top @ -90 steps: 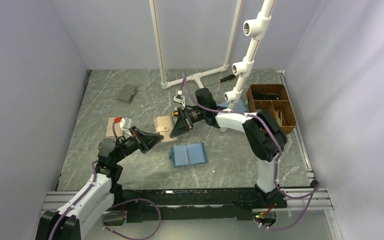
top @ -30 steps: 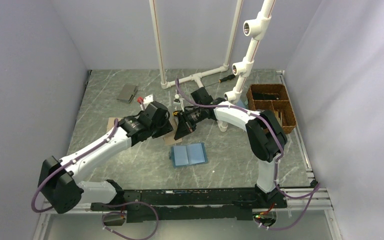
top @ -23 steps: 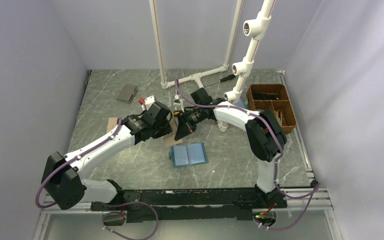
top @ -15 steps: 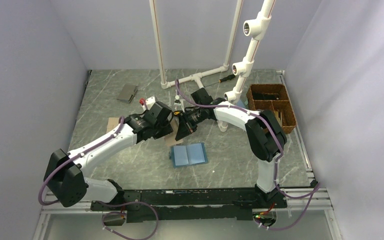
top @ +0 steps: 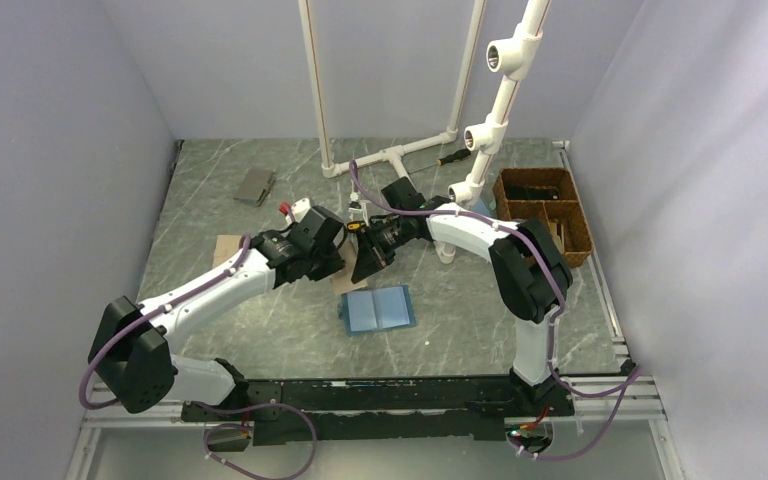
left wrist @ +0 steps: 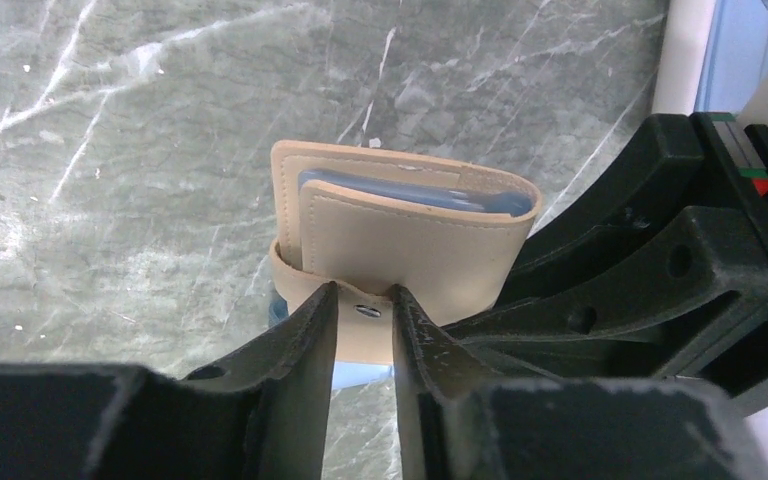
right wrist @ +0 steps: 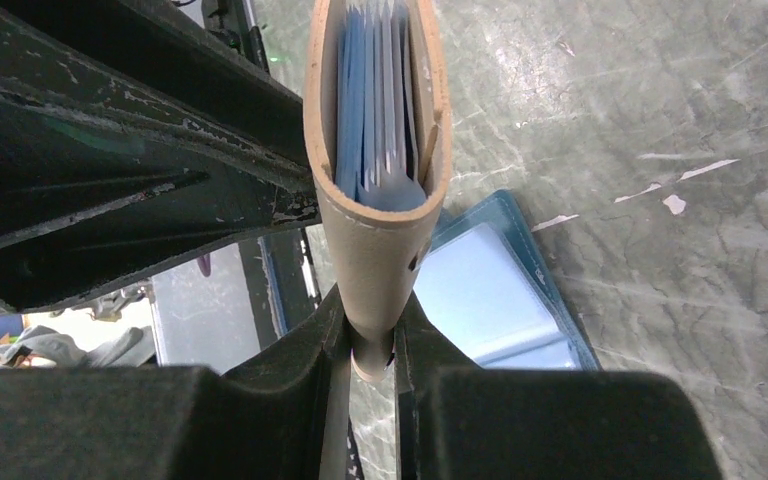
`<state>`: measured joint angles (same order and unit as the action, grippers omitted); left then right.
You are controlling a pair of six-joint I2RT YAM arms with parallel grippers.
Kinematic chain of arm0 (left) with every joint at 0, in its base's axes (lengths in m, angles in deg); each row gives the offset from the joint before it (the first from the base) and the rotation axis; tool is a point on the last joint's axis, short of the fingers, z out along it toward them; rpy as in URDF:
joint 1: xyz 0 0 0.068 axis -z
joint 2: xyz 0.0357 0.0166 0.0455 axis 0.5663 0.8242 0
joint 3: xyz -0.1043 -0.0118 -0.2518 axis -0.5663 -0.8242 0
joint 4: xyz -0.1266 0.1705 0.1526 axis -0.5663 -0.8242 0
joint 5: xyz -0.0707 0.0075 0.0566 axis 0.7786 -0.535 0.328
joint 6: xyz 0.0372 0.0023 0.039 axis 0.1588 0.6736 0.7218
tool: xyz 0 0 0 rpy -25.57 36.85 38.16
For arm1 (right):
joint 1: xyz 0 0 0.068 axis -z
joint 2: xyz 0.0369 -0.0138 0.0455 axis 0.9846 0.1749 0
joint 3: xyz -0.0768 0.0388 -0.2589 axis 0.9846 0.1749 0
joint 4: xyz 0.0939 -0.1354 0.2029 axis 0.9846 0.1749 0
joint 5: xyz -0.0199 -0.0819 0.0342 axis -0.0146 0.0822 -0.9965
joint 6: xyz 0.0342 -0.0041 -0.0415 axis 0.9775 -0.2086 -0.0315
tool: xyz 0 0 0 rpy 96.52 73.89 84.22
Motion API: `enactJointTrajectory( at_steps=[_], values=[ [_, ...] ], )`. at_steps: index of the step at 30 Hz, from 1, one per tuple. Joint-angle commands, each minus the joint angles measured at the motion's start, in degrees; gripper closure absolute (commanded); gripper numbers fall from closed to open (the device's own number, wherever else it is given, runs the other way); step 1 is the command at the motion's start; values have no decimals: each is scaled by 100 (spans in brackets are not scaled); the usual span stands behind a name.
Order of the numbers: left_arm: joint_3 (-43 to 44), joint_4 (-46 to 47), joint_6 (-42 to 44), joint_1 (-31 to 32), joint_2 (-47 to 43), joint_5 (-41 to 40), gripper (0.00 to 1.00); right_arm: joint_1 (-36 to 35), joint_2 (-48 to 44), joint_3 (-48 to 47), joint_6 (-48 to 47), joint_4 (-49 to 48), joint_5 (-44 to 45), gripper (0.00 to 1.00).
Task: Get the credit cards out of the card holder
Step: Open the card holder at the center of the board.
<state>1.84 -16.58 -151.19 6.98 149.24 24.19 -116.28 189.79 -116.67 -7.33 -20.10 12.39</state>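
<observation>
**Tan leather bifold card holder (right wrist: 375,230) held by the right gripper**

The right fingers (right wrist: 305,370) are clamped on its folded spine, holding it edge-up above the grey marble desk (top: 440,330). The left fingers (left wrist: 310,335) are closing on its snap tab. Bluish plastic sleeves sit inside.

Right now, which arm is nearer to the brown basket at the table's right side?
Right. The right arm has its elbow just in front of the basket, close to its wall. The left arm reaches in from the far left side, well away from it.
</observation>
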Motion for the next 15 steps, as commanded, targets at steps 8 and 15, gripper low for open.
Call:
enactJointTrajectory(
  at_steps=[8, 15],
  values=[
    [-231, -4, -42, 29, -42, 301, 100, -12, -69, -292, -139, -239, -247, 100],
    [-608, 71, 83, -116, -459, 158, 100, -1, -59, -302, -186, -199, -147, 100]
  ],
)
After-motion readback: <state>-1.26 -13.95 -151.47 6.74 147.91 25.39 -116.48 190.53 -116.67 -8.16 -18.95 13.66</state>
